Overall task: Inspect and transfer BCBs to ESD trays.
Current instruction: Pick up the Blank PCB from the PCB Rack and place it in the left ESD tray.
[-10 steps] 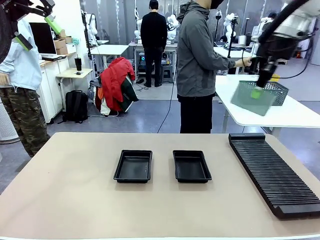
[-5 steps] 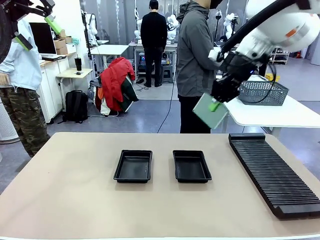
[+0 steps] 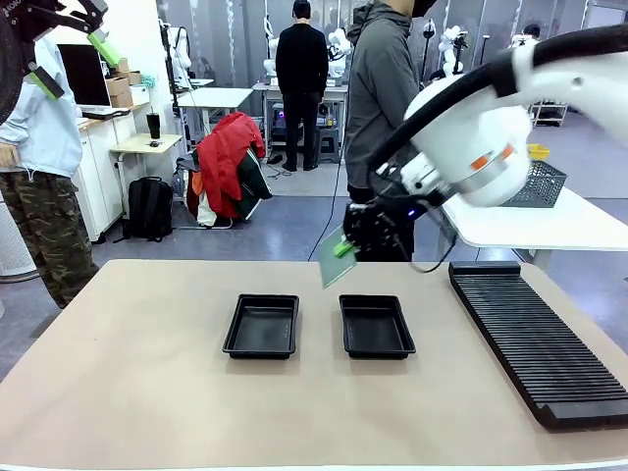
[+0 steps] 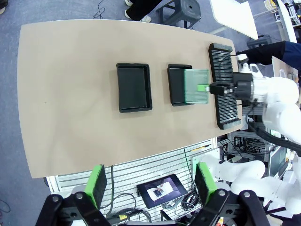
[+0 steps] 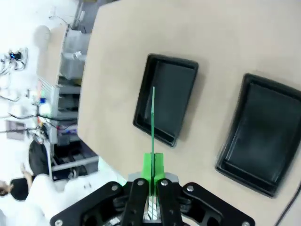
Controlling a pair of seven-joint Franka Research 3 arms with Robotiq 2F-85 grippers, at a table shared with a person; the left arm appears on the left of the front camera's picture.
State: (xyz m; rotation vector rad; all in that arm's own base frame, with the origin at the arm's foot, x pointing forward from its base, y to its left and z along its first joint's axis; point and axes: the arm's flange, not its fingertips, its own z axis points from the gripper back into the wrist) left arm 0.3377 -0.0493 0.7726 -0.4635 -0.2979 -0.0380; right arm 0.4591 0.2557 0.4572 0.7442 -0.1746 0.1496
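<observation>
My right gripper (image 3: 343,249) is shut on a BCB (image 3: 333,263), a thin green board that hangs tilted well above the far edge of the right ESD tray (image 3: 377,327). The left ESD tray (image 3: 261,326) lies beside it with nothing in it. From high above, the left wrist view shows the board (image 4: 195,87) flat over the right tray (image 4: 176,84), next to the left tray (image 4: 134,87). In the right wrist view the board (image 5: 153,120) shows edge-on over one tray (image 5: 165,99). My left gripper (image 3: 74,61) stands open, raised at the top left; its fingers (image 4: 97,184) hold nothing.
A long black ribbed rack (image 3: 535,339) lies along the table's right side. A person in a grey jacket (image 3: 385,98) stands at the far edge behind my right arm. A grey wire basket (image 3: 542,183) sits on a white table beyond.
My right arm has swung left and down from the wire basket on the white table, carrying the board to above the right tray. The left arm has not moved.
</observation>
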